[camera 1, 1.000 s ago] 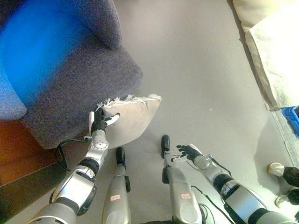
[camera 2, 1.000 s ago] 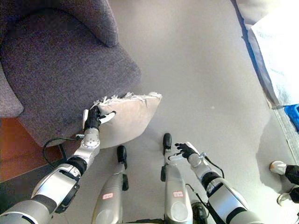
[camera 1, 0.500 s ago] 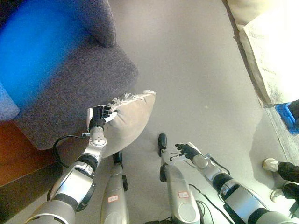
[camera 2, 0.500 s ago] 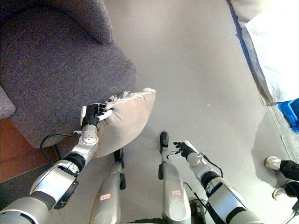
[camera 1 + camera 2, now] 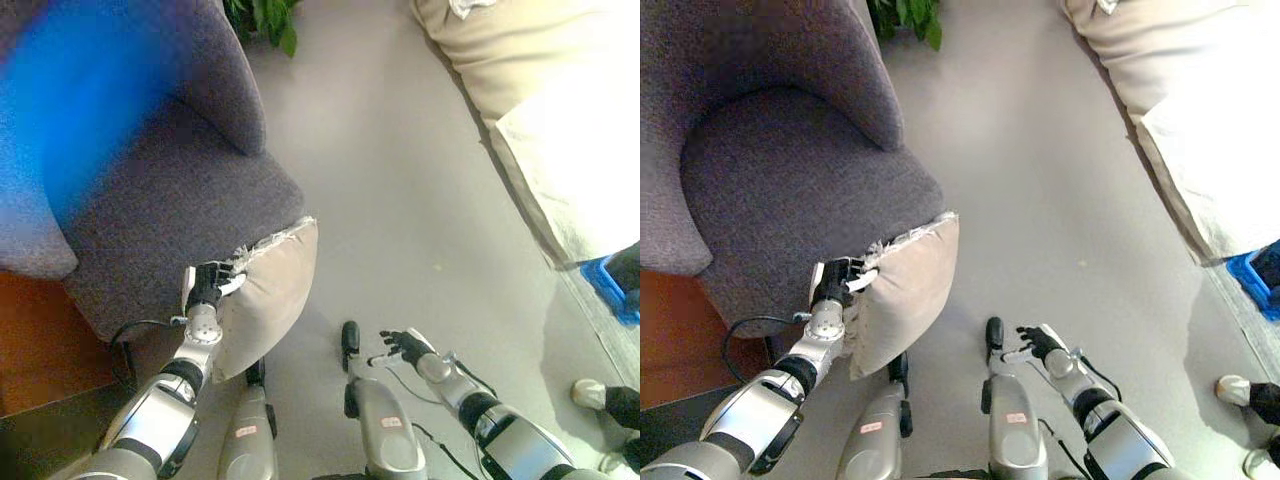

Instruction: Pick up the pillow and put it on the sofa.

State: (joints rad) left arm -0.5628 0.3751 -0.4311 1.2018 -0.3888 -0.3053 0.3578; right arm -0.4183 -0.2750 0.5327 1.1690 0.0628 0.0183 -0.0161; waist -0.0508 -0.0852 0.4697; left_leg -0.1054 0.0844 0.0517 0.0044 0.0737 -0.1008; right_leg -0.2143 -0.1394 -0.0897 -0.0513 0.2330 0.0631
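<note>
The beige pillow (image 5: 902,292) hangs against the grey sofa (image 5: 790,190) seat's front edge, long axis running toward one o'clock. The left robot hand (image 5: 839,282) pinches its fringed corner; the seat lies at eleven o'clock. The right robot hand (image 5: 1040,342) idles, fingers relaxed.

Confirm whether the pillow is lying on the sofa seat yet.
No: the pillow hangs tilted against the sofa's front edge, gripped at its fringed corner by the left hand.
</note>
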